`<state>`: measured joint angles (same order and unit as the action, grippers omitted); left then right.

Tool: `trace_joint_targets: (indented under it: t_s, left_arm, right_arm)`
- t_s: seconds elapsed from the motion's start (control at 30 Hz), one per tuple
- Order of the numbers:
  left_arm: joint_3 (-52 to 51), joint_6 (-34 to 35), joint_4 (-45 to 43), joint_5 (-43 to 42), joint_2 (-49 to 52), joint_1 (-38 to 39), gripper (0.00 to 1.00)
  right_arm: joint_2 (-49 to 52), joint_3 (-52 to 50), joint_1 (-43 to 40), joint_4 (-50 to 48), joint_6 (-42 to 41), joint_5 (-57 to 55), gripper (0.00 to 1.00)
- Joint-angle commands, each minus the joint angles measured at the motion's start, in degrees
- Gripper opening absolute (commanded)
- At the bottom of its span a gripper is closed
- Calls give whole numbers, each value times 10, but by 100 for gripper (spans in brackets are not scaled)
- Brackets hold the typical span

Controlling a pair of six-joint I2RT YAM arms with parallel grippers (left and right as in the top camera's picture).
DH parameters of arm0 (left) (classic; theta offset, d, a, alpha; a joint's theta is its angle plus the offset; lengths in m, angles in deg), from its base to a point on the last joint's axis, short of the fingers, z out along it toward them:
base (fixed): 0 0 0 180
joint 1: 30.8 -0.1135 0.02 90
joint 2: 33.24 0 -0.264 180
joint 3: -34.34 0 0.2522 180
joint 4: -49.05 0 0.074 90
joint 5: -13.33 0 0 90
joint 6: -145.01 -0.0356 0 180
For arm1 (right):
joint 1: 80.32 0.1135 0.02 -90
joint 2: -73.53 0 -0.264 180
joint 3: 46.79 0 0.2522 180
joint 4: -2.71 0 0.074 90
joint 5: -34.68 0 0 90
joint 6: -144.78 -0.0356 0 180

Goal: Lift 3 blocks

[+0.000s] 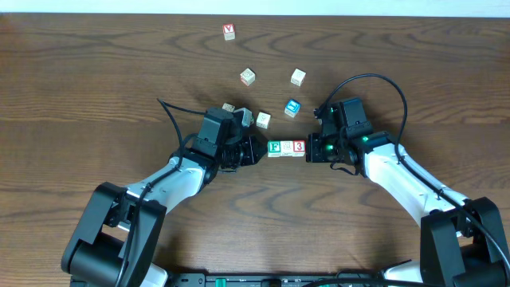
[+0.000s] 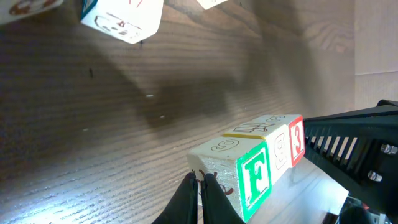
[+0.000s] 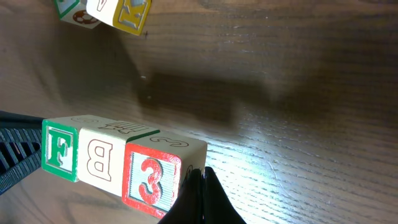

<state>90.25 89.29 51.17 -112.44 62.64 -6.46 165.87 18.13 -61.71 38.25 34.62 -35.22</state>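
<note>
Left pincer (image 1: 260, 151), right pincer (image 1: 310, 150): each pressed together, tips squeezing row ends. F block (image 1: 274, 147), pale block (image 1: 286, 147), 3 block (image 1: 298, 147) in line between, seemingly off counter (image 1: 96, 80). Risk: uneven squeeze or misaligned tips; middle buckles, blocks drop.

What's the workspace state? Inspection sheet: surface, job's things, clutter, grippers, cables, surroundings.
Surface: brown wood-grain table, no spills seen.
Job's things: green-faced wooden F cube, pale wooden B cube and red-faced wooden 3 cube in one tight row, pinched end to end. In the wrist views their shadow lies apart from them, so they are probably off the table.
Clutter: red-lettered V cube, blue-faced cube, pale cubes, all beyond the row.
Grippers: left gripper shut, tip on the F end; right gripper shut, tip on the 3 end.
Cables: black cable looping on each arm, away from the cubes.
Surroundings: pale strip beyond the table's far edge, robot frame at the near edge.
</note>
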Motion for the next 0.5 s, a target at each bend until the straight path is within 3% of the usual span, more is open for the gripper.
trace_joint_targets:
  t_s: [0.0, 0.47]
  left_arm:
    - [38, -7, -13, -71, -9, 19, 7]
    - [49, -5, -13, -71, -9, 19, 7]
  right_arm:
    - [-6, 30, 33, -12, -6, 152, 1]
    - [-6, 36, 33, -12, -8, 154, 1]
